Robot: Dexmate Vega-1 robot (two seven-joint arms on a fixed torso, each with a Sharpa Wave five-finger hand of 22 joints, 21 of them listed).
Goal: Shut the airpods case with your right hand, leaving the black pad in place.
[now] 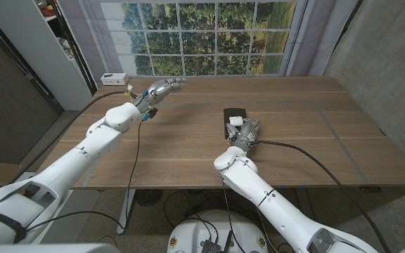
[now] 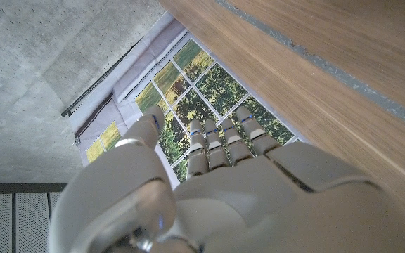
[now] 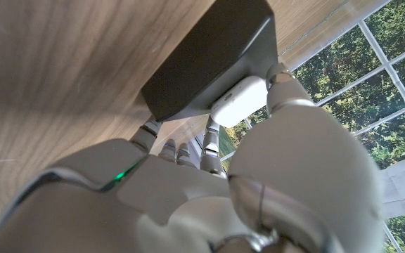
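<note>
Fingers of my right hand [image 1: 245,133] touch the white case [image 3: 239,100] on the black pad [image 3: 206,63]; my left hand [image 1: 162,89] hovers over the counter [image 1: 188,147], fingers straight, holding nothing.

Head view looks down over whole table [image 1: 188,126]; wrist views sit close behind own hands, sharing table, window [image 2: 209,91].
</note>
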